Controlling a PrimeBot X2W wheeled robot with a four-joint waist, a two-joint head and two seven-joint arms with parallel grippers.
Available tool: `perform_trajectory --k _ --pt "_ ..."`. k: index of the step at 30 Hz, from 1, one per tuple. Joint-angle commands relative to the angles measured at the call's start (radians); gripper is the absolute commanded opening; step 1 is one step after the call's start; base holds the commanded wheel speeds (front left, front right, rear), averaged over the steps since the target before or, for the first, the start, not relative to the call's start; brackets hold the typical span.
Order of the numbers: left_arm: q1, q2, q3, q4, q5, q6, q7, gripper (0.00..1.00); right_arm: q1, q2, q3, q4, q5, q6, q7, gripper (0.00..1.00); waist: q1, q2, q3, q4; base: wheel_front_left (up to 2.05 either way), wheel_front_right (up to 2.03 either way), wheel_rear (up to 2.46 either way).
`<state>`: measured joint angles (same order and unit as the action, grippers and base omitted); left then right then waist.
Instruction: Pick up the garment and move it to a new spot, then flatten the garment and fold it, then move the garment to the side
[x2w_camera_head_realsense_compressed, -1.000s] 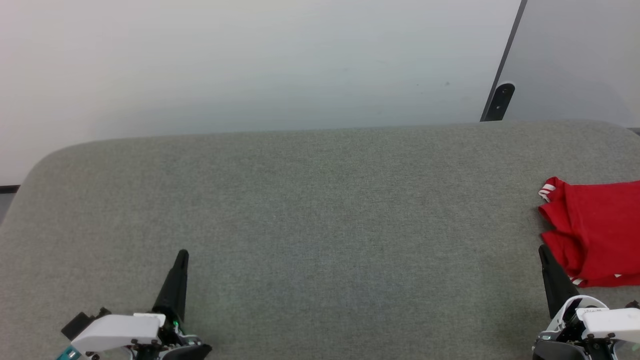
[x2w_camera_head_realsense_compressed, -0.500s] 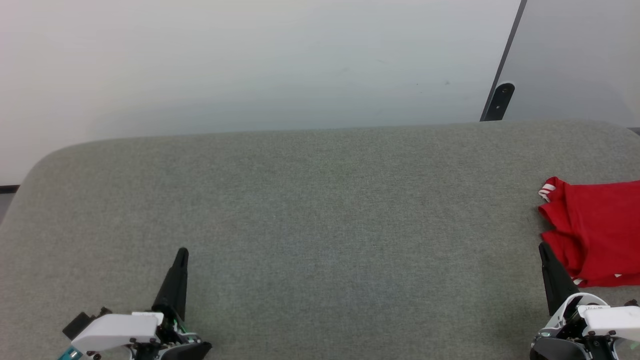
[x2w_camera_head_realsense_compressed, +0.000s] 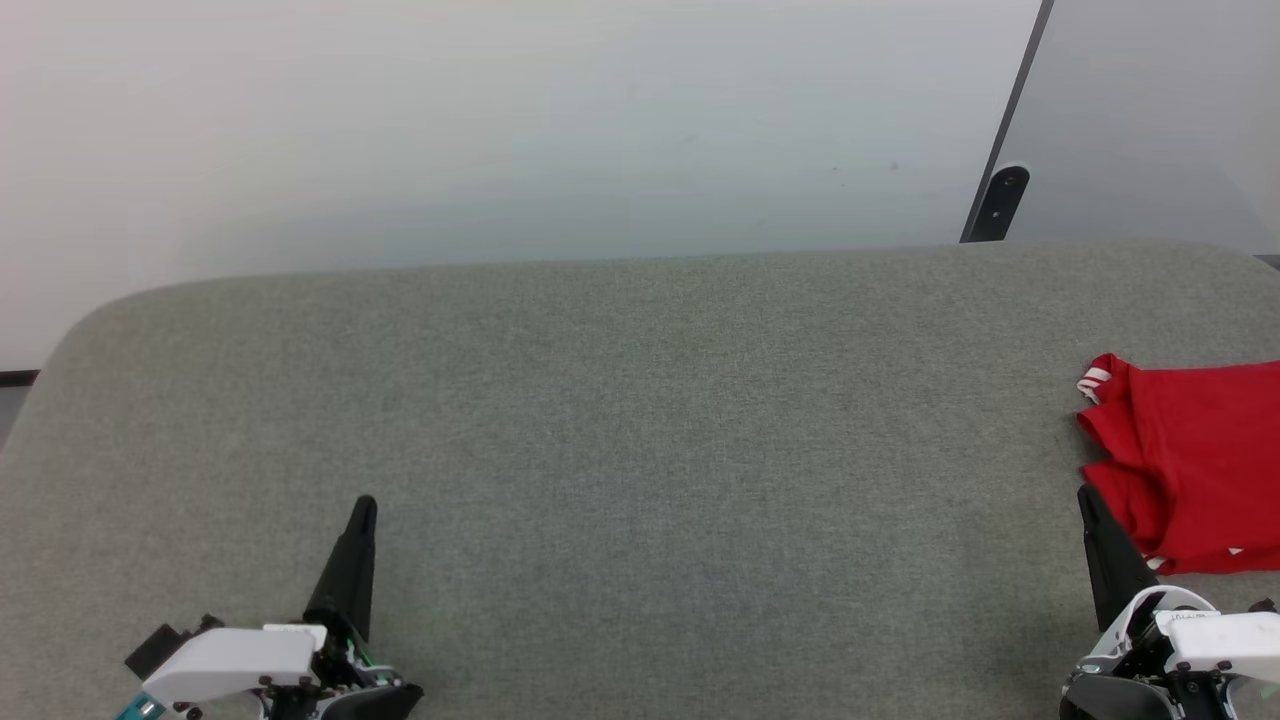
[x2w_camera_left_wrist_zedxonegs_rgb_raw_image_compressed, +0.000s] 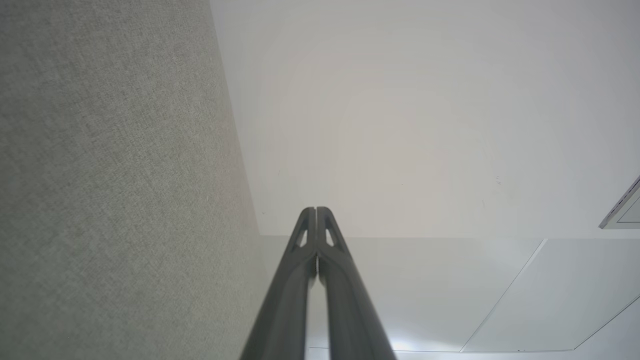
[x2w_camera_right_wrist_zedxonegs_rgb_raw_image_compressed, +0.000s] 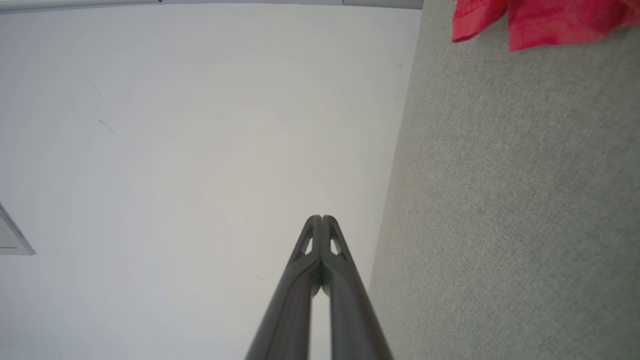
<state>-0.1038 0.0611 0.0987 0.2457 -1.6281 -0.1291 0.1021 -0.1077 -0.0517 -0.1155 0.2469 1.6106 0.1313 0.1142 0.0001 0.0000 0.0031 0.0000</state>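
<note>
Two grippers, stance: the left gripper (x2w_camera_head_realsense_compressed: 364, 508) and the right gripper (x2w_camera_head_realsense_compressed: 1086, 497) both sit low at the near edge of the grey padded surface (x2w_camera_head_realsense_compressed: 640, 400), fingers pointing away from the robot. It reads as a parked pose.
Left gripper: its two dark fingers are pressed together tip to tip with nothing between them, plain in the left wrist view (x2w_camera_left_wrist_zedxonegs_rgb_raw_image_compressed: 316, 210). It is far from the cloth, likely because no work is left on that side.
Middle of the surface: bare grey fabric, apparently the working area for flattening and folding.
Right gripper: fingers also pressed together and empty, plain in the right wrist view (x2w_camera_right_wrist_zedxonegs_rgb_raw_image_compressed: 322, 218). The tip lies just beside the cloth's near left corner, and whether it touches cannot be told.
Garment (x2w_camera_head_realsense_compressed: 1190, 470): it lies on the surface at the far right, cut off by the head view's edge. It looks folded into a compact red stack with white striped trim peeking out at two corners.
Placement, judged: tucked at the side, it leaves the centre free.
Task stage, judged: the last step looks done or nearly so.
</note>
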Motion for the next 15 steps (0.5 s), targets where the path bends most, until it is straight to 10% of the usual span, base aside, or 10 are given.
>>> perform_trajectory --k 1,15 --pt "-0.01 -0.002 0.002 0.001 0.004 -0.006 0.002 0.0 -0.004 0.003 0.003 0.0 0.004 -0.001 -0.003 0.0 -0.0001 0.0 0.0 0.0 0.0 0.0 0.0" --pt "-0.01 -0.004 0.005 0.002 0.007 -0.006 0.003 0.0 -0.004 0.003 0.003 0.0 0.004 -0.001 -0.003 0.0 -0.0001 0.0 0.0 0.0 0.0 0.0 0.0"
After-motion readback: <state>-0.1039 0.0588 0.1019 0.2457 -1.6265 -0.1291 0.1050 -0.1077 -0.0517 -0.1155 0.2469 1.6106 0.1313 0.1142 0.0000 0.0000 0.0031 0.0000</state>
